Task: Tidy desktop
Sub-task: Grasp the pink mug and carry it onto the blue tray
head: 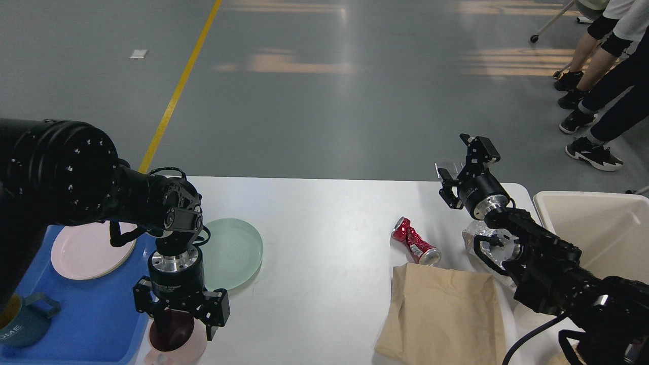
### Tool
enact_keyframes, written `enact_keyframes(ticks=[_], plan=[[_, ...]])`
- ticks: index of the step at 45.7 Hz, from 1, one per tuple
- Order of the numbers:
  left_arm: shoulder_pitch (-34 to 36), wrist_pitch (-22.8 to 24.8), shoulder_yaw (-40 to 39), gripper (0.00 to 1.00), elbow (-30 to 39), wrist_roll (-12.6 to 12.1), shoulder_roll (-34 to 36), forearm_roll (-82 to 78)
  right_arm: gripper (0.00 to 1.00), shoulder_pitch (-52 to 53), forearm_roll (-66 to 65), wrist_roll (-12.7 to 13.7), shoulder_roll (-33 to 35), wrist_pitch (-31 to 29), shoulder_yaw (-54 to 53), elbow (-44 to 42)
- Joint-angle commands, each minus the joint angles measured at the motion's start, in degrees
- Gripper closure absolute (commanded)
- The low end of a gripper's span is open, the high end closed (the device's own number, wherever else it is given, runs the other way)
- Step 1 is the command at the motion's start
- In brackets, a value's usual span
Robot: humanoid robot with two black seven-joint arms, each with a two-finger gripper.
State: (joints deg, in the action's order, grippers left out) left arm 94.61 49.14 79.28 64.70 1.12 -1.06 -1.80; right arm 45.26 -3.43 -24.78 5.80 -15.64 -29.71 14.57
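The white tabletop [324, 238] fills the near half of the view. Over its left front edge, the left gripper [183, 324] points down with its fingers spread around the rim of a pink mug [175, 340]. The right gripper [464, 170] hangs above the far right corner, fingers apart and empty.

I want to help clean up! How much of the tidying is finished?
Done: a pale pink plate and teal mug sit on the blue plastic tray. Now: the left claw is open over the pink mug. Left: mint green plate, crushed red can, brown paper bag.
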Motion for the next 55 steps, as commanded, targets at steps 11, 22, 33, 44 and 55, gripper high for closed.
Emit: enact_keyframes(ticks=[11,22,33,44,55], plan=[[-1.2,-7.2,-0.4,0.06,0.0,-1.2,-0.3,-0.7,0.0,0.0,0.0,0.0,0.0,0.0,0.0,-0.1],[-2.1,-7.2,-0.9,0.06,0.0,-1.1,-0.3,-0.5,0.0,0.0,0.0,0.0,0.0,0.0,0.0,0.0],[-3.9,-7.4,-1.1,0.06,-0.4,-0.9,-0.4,0.1,0.0,0.0,0.0,0.0,0.0,0.0,0.0,0.0],[-5.2,-7.6,-1.2,0.06,-1.6,-0.9,-0.6,0.3,0.0,0.0,0.0,0.0,0.0,0.0,0.0,-0.1],[-6.0,-10.4,-1.3,0.16,-1.7,-0.8,-0.6,0.4,0.0,0.0,0.0,0.0,0.0,0.0,0.0,0.0]])
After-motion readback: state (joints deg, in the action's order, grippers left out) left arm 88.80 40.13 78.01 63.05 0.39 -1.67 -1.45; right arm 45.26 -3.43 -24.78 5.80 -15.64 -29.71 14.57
